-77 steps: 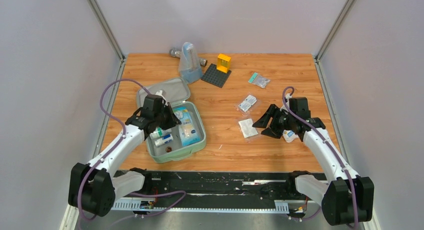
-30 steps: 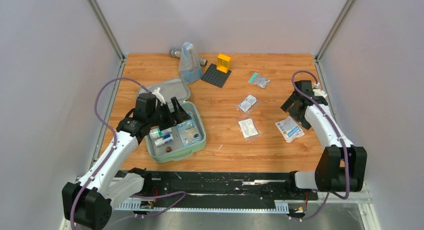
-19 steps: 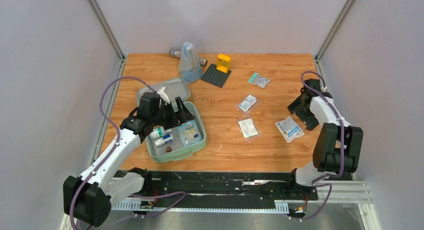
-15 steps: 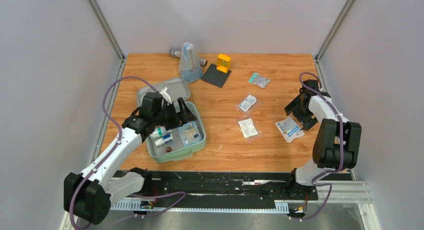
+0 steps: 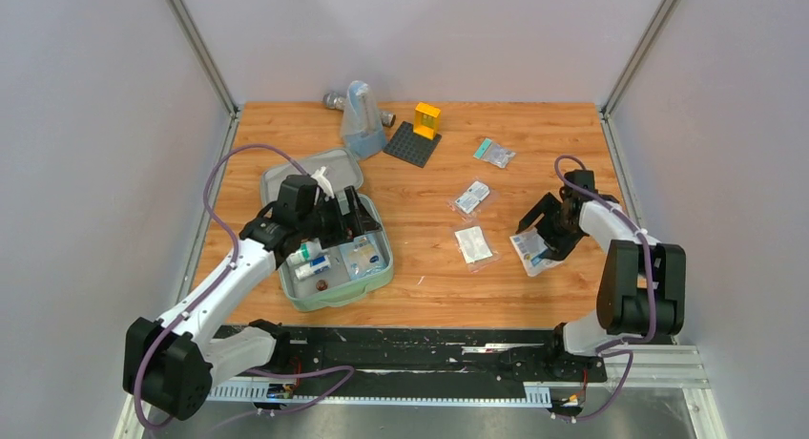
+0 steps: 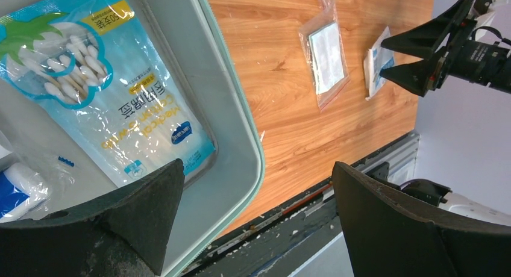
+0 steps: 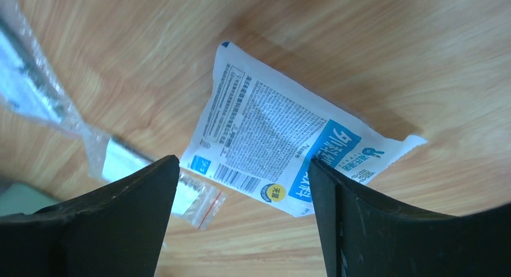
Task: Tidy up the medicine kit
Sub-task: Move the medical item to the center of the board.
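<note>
Medicine kit (image 5: 331,302): pale mint-green, rounded-square tray of smooth plastic; matching lid (image 5: 329,168) lying flat behind it; left half of the tabletop (image 5: 429,277).
Inside tray: glossy clear-and-blue cotton-swab pouch (image 6: 120,108).
Left fingers (image 6: 144,211): spread wide above the tray's right rim, empty.
Right fingers (image 7: 138,199): wide apart, straddling a crinkled blue-white sachet (image 7: 283,144) on the wood grain, not gripping.

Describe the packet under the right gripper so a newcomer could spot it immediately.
On the right side of the wooden table, the right gripper hovers open. Directly below it lies a flat packet. Unlike the clear zip bag to its left, it is opaque white, with dense print and a blue band.
</note>
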Action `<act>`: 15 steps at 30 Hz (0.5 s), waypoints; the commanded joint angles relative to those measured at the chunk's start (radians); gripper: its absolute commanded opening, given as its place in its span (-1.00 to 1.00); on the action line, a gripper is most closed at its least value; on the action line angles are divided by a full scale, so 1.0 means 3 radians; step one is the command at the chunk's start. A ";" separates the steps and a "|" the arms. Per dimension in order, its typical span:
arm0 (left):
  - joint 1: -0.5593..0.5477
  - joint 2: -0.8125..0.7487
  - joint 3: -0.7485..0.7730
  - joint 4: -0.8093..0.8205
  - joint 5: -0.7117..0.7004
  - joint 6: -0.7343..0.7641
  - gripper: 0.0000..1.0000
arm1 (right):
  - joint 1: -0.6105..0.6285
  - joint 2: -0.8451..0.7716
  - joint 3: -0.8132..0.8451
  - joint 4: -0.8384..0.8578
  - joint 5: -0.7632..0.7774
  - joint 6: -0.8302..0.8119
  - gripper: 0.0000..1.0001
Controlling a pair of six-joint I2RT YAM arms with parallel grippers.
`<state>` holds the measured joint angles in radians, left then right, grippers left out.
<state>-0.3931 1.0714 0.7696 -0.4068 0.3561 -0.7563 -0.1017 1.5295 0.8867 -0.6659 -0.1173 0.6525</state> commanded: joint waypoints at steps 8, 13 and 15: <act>-0.0110 0.0054 0.0177 0.0177 -0.0018 -0.0034 1.00 | 0.0129 -0.0901 -0.0320 0.0445 -0.1122 0.0192 0.57; -0.0159 0.0062 0.0180 0.0193 -0.0013 -0.0026 1.00 | 0.0122 -0.1154 -0.0257 0.0328 -0.0233 -0.0041 0.60; -0.0178 0.0068 0.0180 0.0199 -0.0016 -0.0028 1.00 | 0.0049 -0.1106 -0.0282 0.0301 0.0234 0.0002 0.64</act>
<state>-0.4332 1.0904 0.7792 -0.3836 0.3534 -0.7597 -0.0654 1.1995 0.7815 -0.5861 -0.3111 0.6781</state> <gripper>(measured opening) 0.998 0.806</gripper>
